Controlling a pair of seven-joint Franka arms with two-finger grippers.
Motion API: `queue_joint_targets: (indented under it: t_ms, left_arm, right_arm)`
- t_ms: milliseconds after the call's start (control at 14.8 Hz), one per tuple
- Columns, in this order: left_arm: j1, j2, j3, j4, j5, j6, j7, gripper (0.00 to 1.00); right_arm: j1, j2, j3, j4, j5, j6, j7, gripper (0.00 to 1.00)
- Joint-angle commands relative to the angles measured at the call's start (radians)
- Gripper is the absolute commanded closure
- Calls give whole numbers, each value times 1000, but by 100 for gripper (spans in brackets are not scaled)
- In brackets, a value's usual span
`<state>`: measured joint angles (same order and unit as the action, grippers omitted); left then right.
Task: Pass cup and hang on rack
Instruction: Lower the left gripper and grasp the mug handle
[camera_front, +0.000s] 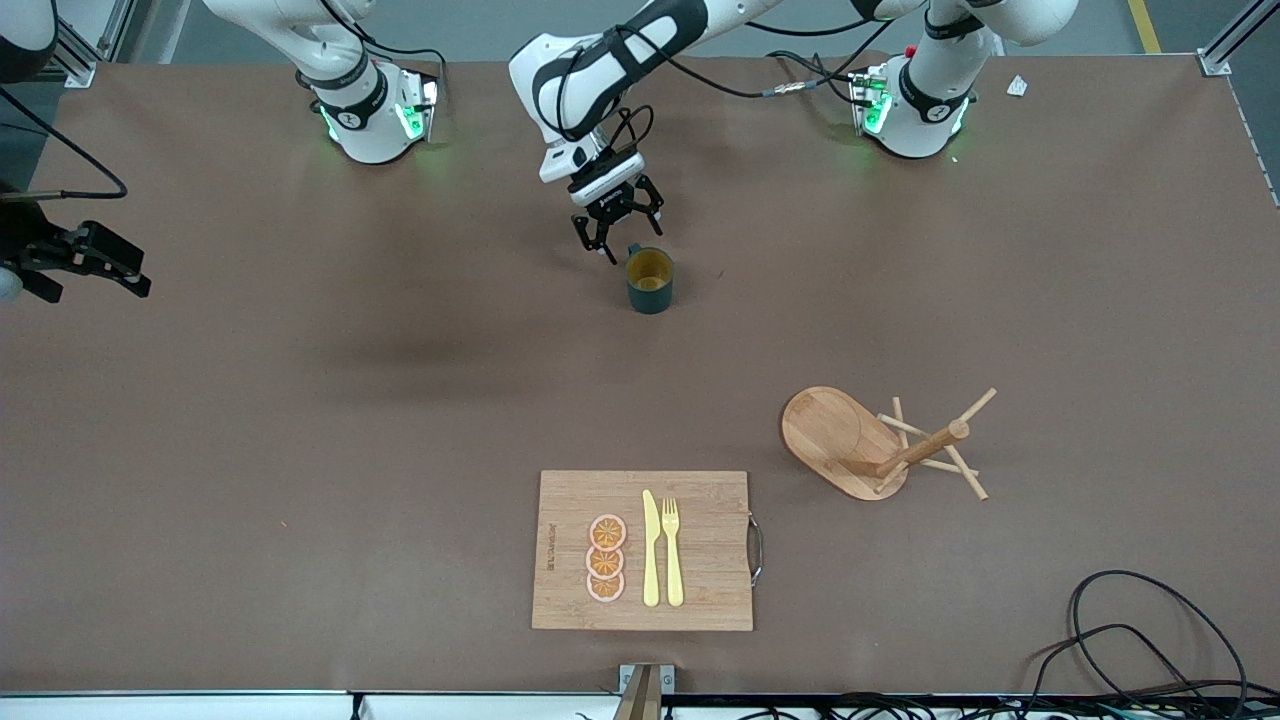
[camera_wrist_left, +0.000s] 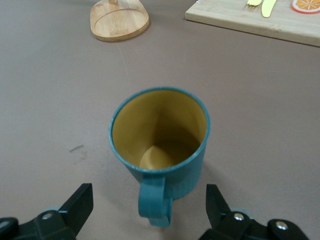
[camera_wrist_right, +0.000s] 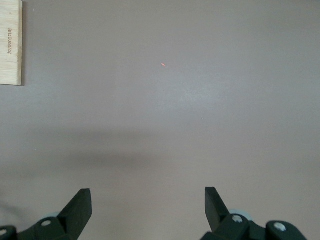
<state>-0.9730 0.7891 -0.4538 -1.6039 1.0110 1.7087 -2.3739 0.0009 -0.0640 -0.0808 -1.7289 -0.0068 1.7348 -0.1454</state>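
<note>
While the left gripper hangs just above the table with its jaws spread and empty, the cup stands upright near the middle of the table, well apart from the rack. In the left wrist view the loop handle points toward the gripper and sits between its open fingers.

Treat the cup as a small, rigid, probably light vessel. Its smooth outer wall should give the pads little bite; the smooth yellow-orange interior likely no more. Take hold across the wall or rim rather than on the handle, since the handle must remain free for the handover and for a peg.

Note that the rack stands upright, nearer the front camera toward the left arm's end, beside the cutting board.

The right gripper waits released over bare table at the right arm's end.
</note>
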Motion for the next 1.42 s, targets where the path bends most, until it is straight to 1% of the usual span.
queue_joint_targets:
  t_ms: [0,203,338,405,473,608,743,945,1080,1148,1350]
  left_arm:
    - [-23,47,7,27,49,-9,-42,1]
    - [-23,65,11,27,66,-9,-44,3]
    - [-23,79,11,27,84,-9,-59,8]
    - [-23,84,11,27,93,-9,-64,13]
    - [-23,87,11,27,95,-9,-64,20]
    - [-23,87,11,27,93,-9,-64,40]
    - [-23,87,11,27,93,-8,-56,63]
    - [-23,85,11,29,92,-9,-50,82]
    - [-21,84,11,68,80,-9,-50,96]
    - [-15,79,9,97,63,-9,-48,99]
    - [25,48,7,156,-37,-9,34,100]
  right_arm:
    - [-4,-27,3,-23,18,11,-13,0]
    - [-4,-27,4,-23,16,11,-13,0]
    - [-4,-28,4,-24,18,8,-13,0]
    - [-2,-28,4,-24,16,6,-13,0]
    - [-4,-28,4,-24,16,8,-13,0]
    - [-2,-31,4,-24,18,0,-13,0]
    - [-4,-39,4,-28,16,-1,-16,0]
    - [-21,-40,3,-29,16,-11,-57,0]
    - [-27,-40,3,-28,16,-12,-69,0]
    - [-27,-42,3,-28,16,-14,-72,0]
    - [-27,-43,3,-28,16,-24,-72,0]
